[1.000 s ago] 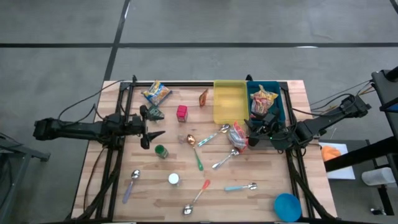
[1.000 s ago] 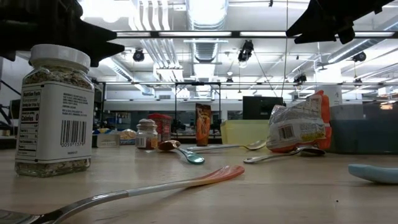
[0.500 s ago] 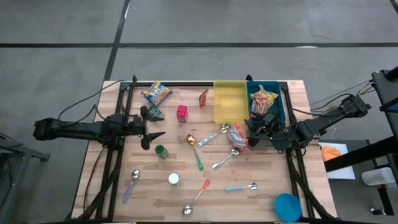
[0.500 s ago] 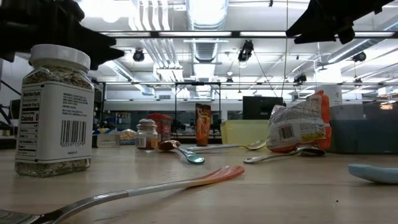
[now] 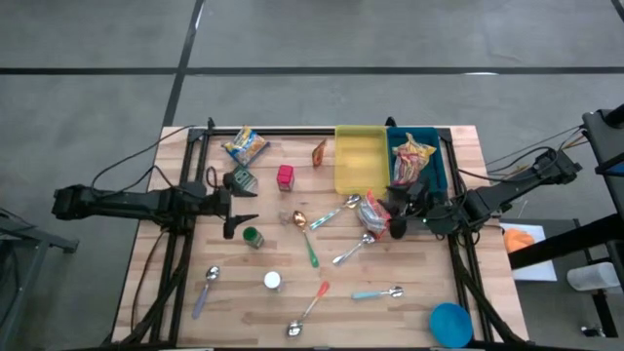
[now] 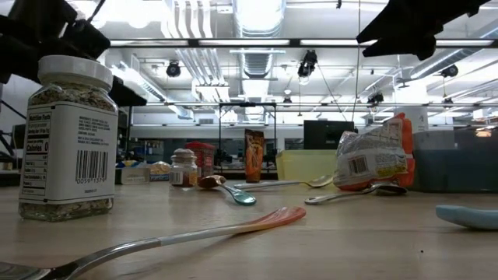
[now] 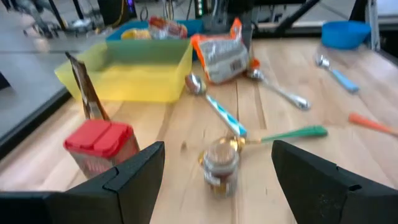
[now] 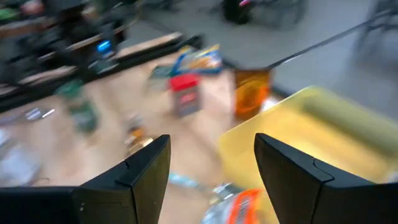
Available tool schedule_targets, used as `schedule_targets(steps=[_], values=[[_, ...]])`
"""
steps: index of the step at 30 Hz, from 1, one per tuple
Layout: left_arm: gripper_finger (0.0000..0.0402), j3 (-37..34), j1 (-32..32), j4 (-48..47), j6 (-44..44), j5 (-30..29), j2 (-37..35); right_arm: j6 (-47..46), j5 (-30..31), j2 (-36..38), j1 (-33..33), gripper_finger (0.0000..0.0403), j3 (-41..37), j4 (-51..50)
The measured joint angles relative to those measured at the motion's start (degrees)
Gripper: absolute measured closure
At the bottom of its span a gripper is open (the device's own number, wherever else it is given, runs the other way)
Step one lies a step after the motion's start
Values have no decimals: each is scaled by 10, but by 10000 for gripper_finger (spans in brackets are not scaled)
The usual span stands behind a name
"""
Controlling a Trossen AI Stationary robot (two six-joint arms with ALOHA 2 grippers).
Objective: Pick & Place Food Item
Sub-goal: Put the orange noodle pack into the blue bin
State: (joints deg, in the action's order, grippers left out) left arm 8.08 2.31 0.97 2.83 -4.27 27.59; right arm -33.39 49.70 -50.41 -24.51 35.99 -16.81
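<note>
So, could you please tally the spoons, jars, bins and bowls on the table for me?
Spoons: 6
Jars: 3
Bins: 2
Bowls: 1
Total: 12

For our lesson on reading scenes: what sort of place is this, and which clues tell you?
Probably a robotics lab or workshop: a wooden table on a concrete floor, two robot arms over scattered test items, and exposed ceiling ducts with strip lights.
</note>
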Motion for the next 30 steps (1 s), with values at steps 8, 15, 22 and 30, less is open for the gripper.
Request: schedule_targets(steps=[8, 15, 22, 30], values=[[101, 0, 0, -54, 0, 0, 0, 1, -78, -1, 3, 172, 12, 4], [101, 0, 0, -61, 2, 0, 0, -24, -130, -55, 25, 172, 121, -162], [101, 0, 0, -61, 2, 0, 0, -85, -227, -157, 67, 172, 257, -382], [101, 0, 0, -61, 1, 0, 0, -126, -393, -253, 139, 172, 337, -493]])
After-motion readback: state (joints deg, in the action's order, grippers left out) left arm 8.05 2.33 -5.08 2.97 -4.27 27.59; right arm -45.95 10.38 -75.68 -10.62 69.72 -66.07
